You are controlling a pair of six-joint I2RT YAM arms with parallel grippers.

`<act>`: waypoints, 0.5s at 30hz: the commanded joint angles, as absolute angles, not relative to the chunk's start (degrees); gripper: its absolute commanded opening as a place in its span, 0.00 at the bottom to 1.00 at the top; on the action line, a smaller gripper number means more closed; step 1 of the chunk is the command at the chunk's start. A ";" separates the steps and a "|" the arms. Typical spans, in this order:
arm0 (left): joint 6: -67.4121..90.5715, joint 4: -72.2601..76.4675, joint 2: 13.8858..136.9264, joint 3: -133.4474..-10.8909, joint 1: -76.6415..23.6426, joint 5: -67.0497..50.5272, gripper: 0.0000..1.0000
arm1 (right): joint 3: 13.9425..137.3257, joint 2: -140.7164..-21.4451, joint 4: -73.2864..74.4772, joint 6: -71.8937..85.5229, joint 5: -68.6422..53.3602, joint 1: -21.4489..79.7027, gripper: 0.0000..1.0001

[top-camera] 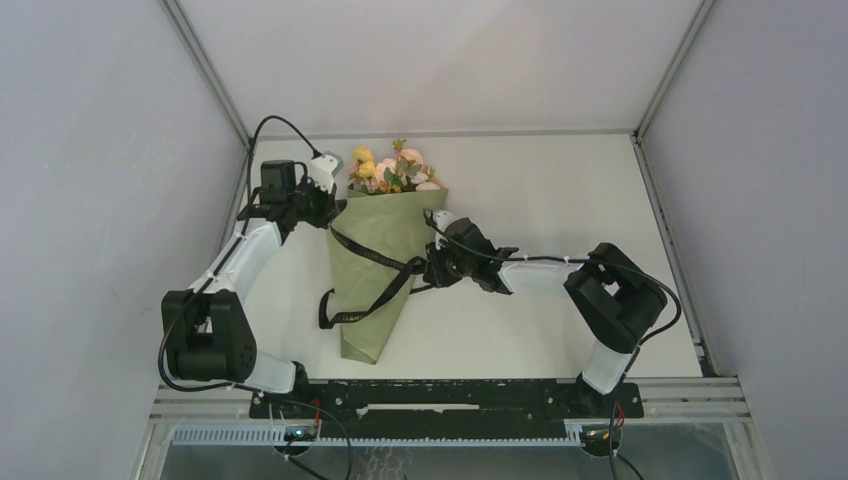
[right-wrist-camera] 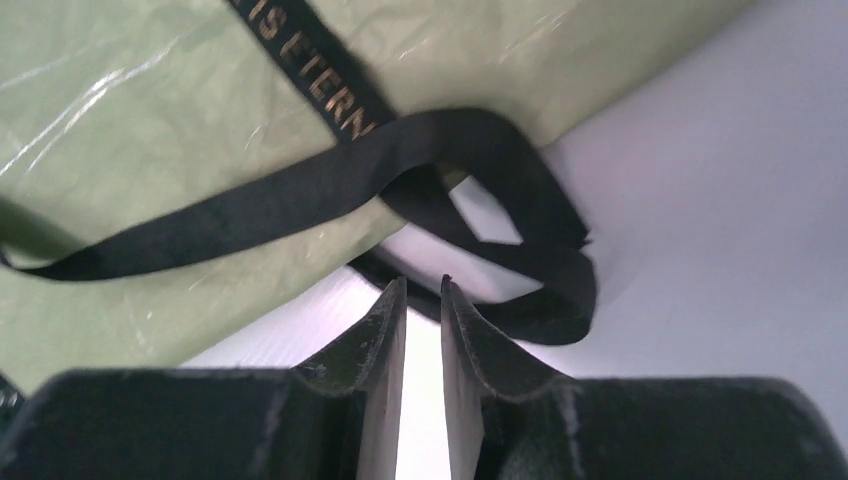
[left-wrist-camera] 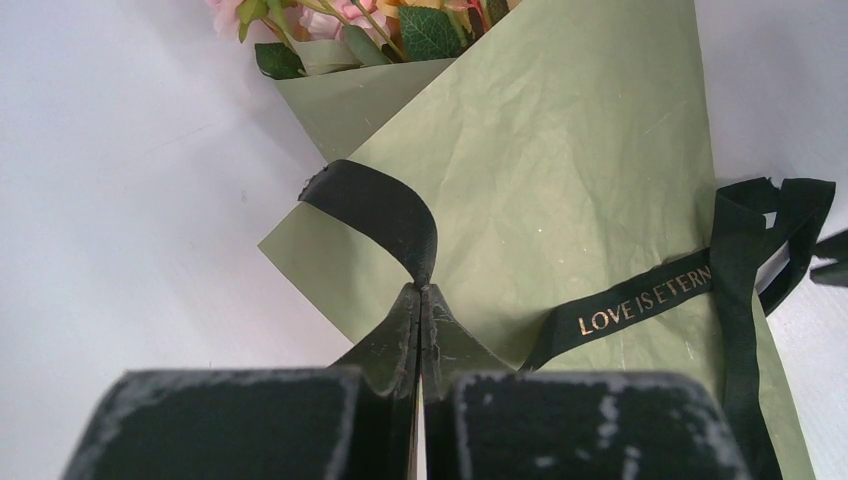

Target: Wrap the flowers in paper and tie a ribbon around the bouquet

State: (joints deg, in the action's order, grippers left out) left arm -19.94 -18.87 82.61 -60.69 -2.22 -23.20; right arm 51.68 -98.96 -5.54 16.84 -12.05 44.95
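Observation:
The bouquet lies on the table as an olive-green paper [top-camera: 385,275] cone, with the pink and yellow flowers [top-camera: 388,168] at its far end. The black ribbon [top-camera: 375,258] crosses the cone and trails off its left side. My left gripper [left-wrist-camera: 423,288] is at the cone's upper left edge, shut on a curled end of the ribbon [left-wrist-camera: 385,210]. My right gripper [right-wrist-camera: 424,283] is at the cone's right edge, open by a narrow gap. A twisted loop of the ribbon [right-wrist-camera: 480,150] lies just past its tips, with nothing between its fingers.
The white table [top-camera: 560,190] is walled in by grey panels and metal corner posts. A black rail [top-camera: 450,400] with both arm bases runs along the near edge. The cone's tip points toward that rail.

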 commanded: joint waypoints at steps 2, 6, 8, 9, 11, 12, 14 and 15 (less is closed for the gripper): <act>-19.52 -17.05 80.81 -59.76 -2.02 -25.18 0.00 | 53.25 -101.37 -13.02 16.23 -6.96 44.11 0.27; -19.29 -17.07 81.16 -59.85 -2.02 -25.79 0.00 | 55.06 -103.53 -13.36 15.60 -7.35 43.33 0.28; -19.10 -17.05 81.36 -59.96 -2.03 -25.96 0.00 | 56.32 -104.60 -13.00 15.40 -7.05 42.92 0.28; -19.08 -17.17 81.43 -60.00 -2.09 -26.04 0.00 | 56.85 -105.01 -12.74 15.31 -6.85 42.69 0.29; -19.08 -17.23 81.47 -59.87 -2.03 -26.19 0.00 | 57.44 -105.37 -12.83 15.23 -6.72 42.41 0.29; -19.07 -17.26 81.43 -59.85 -2.09 -26.29 0.00 | 57.61 -105.46 -12.83 15.09 -6.50 42.29 0.30; -19.25 -17.36 81.56 -59.90 -2.07 -26.31 0.00 | 57.94 -105.62 -12.83 14.76 -6.11 42.20 0.33; -19.32 -17.39 81.57 -59.95 -2.08 -26.32 0.00 | 58.19 -105.90 -12.69 14.50 -6.07 41.97 0.35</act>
